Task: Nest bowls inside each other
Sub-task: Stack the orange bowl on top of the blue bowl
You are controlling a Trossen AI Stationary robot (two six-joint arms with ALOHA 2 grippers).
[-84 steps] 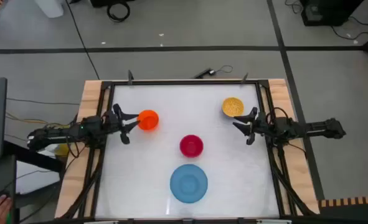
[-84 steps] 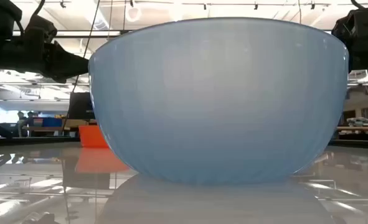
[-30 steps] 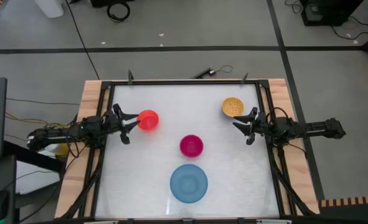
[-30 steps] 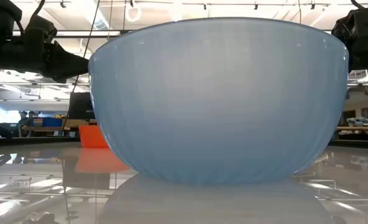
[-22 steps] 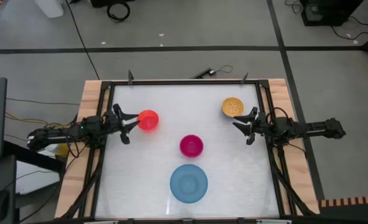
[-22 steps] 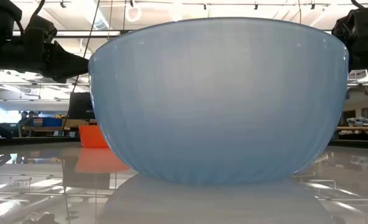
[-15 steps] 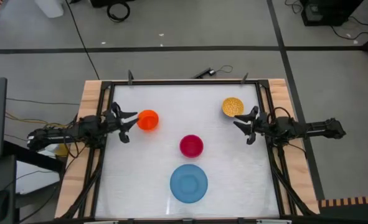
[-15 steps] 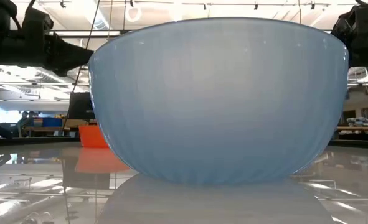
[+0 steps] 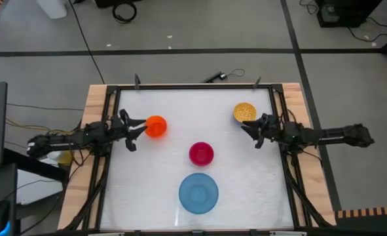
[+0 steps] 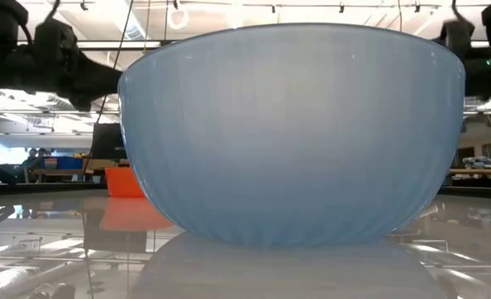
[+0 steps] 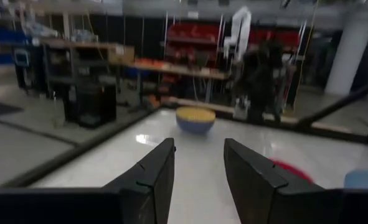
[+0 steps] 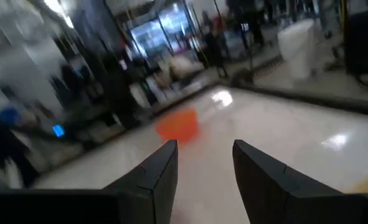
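Note:
Four bowls rest on their bases on the white table. In the high view the orange bowl (image 9: 156,126) is at the left, the yellow bowl (image 9: 244,112) at the far right, the magenta bowl (image 9: 201,153) in the middle and the light blue bowl (image 9: 198,192) near the front edge. My left gripper (image 9: 141,129) hovers open just left of the orange bowl, pointing level at it. My right gripper (image 9: 244,130) hovers open just in front of the yellow bowl. Neither gripper has anything between its fingers. The light blue bowl (image 10: 291,133) fills the low view.
A black frame (image 9: 193,86) runs round the table top. Bare white surface lies between the bowls and along the far edge. In the left wrist view the yellow bowl (image 11: 195,119) shows across the table; in the right wrist view the orange bowl (image 12: 177,126) does.
My right gripper has rolled a little about the line it points along and crept slightly toward the table's middle. My left gripper has stayed nearly in place. The bowls have not moved.

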